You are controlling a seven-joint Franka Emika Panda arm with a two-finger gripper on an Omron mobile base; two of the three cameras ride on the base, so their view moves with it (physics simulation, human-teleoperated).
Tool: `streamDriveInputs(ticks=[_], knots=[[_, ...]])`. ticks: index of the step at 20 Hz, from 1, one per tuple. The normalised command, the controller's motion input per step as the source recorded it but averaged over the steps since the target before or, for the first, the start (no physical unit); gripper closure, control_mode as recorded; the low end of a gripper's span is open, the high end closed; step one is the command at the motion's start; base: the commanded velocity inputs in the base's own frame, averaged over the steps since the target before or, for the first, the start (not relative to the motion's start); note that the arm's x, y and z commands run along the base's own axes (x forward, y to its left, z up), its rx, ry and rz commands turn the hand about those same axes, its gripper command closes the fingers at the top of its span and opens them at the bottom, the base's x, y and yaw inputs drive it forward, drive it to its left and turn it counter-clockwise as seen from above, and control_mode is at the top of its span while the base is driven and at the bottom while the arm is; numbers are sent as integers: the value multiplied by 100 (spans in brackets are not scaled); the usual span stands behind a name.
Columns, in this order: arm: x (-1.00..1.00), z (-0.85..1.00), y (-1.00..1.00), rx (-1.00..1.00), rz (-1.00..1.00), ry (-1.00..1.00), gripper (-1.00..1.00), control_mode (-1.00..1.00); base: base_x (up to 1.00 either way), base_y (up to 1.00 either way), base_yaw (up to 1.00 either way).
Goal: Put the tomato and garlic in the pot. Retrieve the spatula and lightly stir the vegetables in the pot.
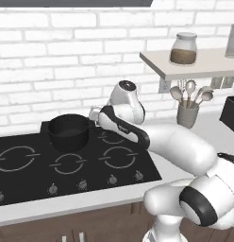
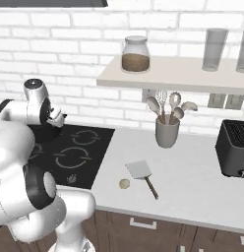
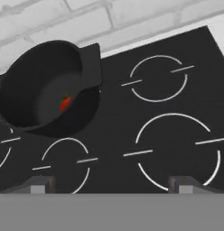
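Left base view: gripper [image 1: 94,114] hangs at the black straight-walled pot's [image 1: 68,132] 3 o'clock, over the glass cooktop [image 1: 24,177].

Right base view: garlic [image 2: 124,183] is next, a pale bulb just at 9 o'clock of the flat-bladed spatula [image 2: 139,170]; approach from above.

Hand view: fingertips [image 3: 38,185] wide apart, empty. Red tomato [image 3: 64,103] in pot.

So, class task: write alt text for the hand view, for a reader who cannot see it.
A small black pot sits on a black stovetop with white burner rings, a bit of red showing inside it. White brick wall runs behind, and the open jaws' tips rise at the bottom edge.
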Motion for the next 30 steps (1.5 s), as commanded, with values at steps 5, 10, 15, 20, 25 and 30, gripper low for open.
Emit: streamDriveInputs(ticks=[5, 10, 15, 20, 25, 30], knots=[[-37, 0, -100, 0, -27, 22, -100, -100, 0, 0, 0], [-18, -10, -100, -3, -25, 25, -100, -100, 0, 0, 0], [-21, -37, -100, -10, -18, 20, -100, -100, 0, 0, 0], [-34, -59, -100, -13, -14, 18, -100, -100, 0, 0, 0], [-38, -59, -100, -13, -7, 13, -100, -100, 0, 0, 0], [-23, -30, -100, -7, 0, 3, -100, -100, 0, 0, 0]])
